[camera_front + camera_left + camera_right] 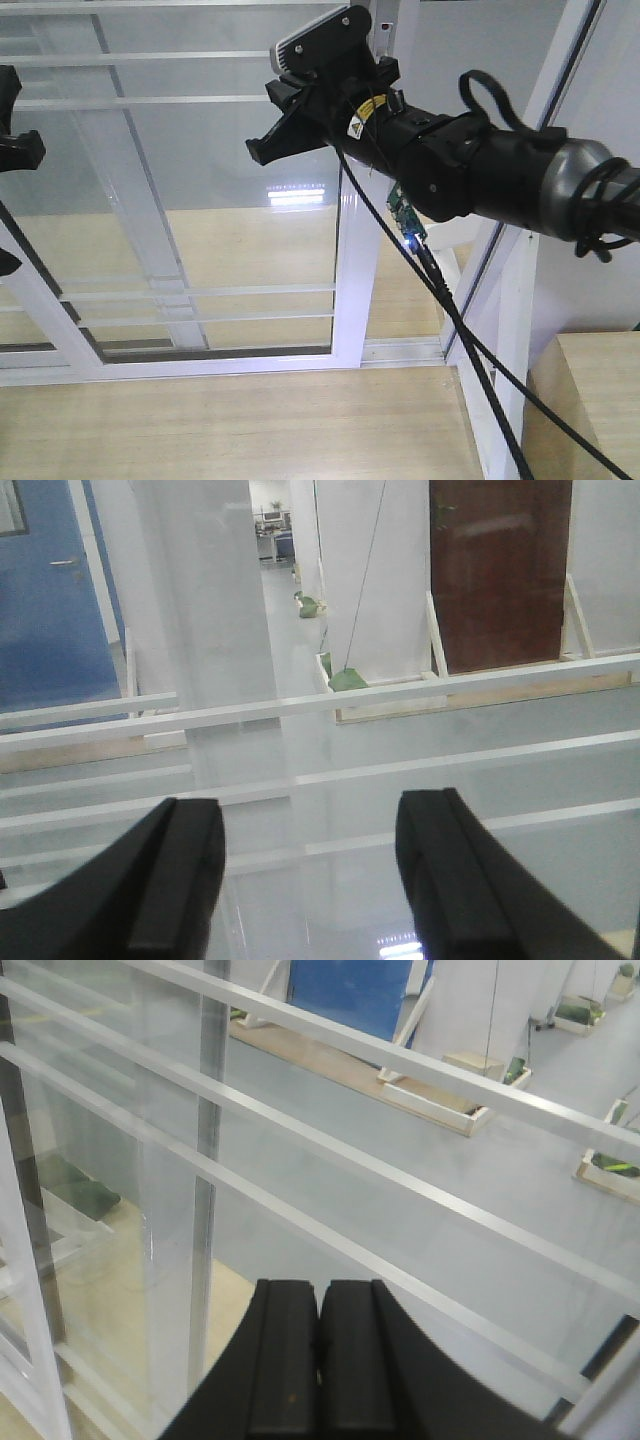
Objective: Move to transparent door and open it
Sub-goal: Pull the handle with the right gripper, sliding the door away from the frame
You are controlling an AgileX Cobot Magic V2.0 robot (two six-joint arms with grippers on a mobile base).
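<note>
Transparent door [240, 240]: tall clear-glass panel in a glossy white frame, crossed by thin white horizontal bars [200, 295]. Filling the left and centre of the front view, directly ahead of both arms and close before both wrist cameras.

Wood-look floor [200, 420]: pale planks on the near side of the door, visible again through the glass.

Right arm [480, 165]: black with a grey rear section, reaching from the right edge up and leftward in front of the door's right-hand stile [352, 290].

Wood-grain unit [600, 400]: pale corner at lower right, beside the frame.

Blue door [40, 590] and brown door [500, 570]: beyond the glass, well apart.

Right pincer [272, 122]: raised before the upper glass, among the top bars. Clenched, its fingers [285, 1350] pressed flat together with nothing between them. Contact with the glass not discernible.

Left pincer [310, 840]: at the left edge of the front view, facing the bars. Released, its fingers [185, 870] spread wide and holding nothing.

Black cables [440, 300]: hanging from the right arm toward lower right.

Wrist camera [315, 38]: grey-white housing atop the right pincer.

Circuit board [405, 215]: small and green with a blue light, under the right arm.
</note>
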